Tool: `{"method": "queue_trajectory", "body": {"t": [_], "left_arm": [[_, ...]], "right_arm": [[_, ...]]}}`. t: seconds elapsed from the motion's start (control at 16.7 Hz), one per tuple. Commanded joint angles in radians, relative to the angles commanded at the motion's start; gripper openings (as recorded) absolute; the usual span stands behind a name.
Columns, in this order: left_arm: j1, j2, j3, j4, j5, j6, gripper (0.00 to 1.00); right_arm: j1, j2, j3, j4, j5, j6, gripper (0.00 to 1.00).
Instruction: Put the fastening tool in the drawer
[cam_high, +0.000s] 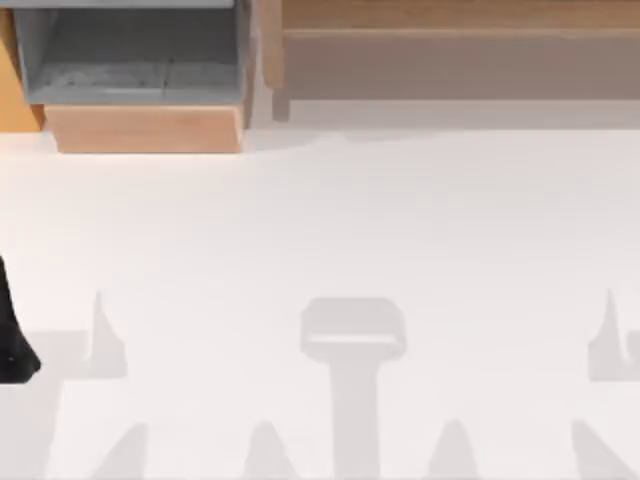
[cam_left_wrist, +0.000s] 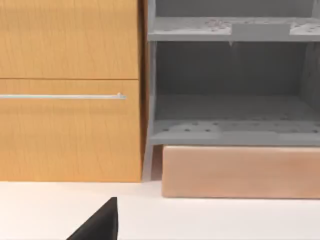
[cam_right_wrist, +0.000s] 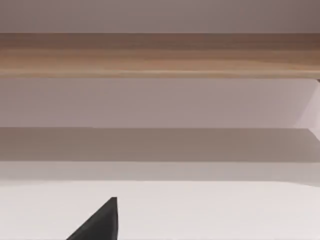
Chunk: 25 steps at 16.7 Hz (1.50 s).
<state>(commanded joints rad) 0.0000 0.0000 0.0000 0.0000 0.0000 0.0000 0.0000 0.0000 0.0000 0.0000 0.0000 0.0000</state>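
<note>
Drawer (cam_high: 145, 128) shut, well apart from left gripper (cam_high: 12, 345).

The drawer (cam_high: 140, 128) has a bar handle and yellow wood front.

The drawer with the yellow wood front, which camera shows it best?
The left wrist view shows the drawer best: its yellow wood front panel faces the camera, with the grey shelf unit to the right of it. The top view looks down into the grey shelf unit at the table's far left, cropped at the frame's top. The right wrist view faces the wooden shelf unit.
</note>
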Motion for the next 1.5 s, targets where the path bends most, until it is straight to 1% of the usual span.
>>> {"method": "queue_trajectory", "body": {"t": [0.24, 0.42, 0.54, 0.84, 1.5], "left_arm": [[0.008, 0.027, 0.015, 0.017, 0.003, 0.022, 1.0], [0.038, 0.138, 0.074, 0.079, 0.021, 0.105, 1.0], [0.066, 0.258, 0.133, 0.143, 0.042, 0.19, 1.0], [0.148, 0.662, 0.325, 0.351, 0.123, 0.471, 1.0], [0.331, 1.721, 0.83, 0.889, 0.348, 1.199, 1.0]], "right_arm": [[0.0, 0.0, 0.0, 0.0, 0.0, 0.0, 1.0], [0.0, 0.0, 0.0, 0.0, 0.0, 0.0, 1.0], [0.0, 0.0, 0.0, 0.0, 0.0, 0.0, 1.0], [0.0, 0.0, 0.0, 0.0, 0.0, 0.0, 1.0], [0.0, 0.0, 0.0, 0.0, 0.0, 0.0, 1.0]]}}
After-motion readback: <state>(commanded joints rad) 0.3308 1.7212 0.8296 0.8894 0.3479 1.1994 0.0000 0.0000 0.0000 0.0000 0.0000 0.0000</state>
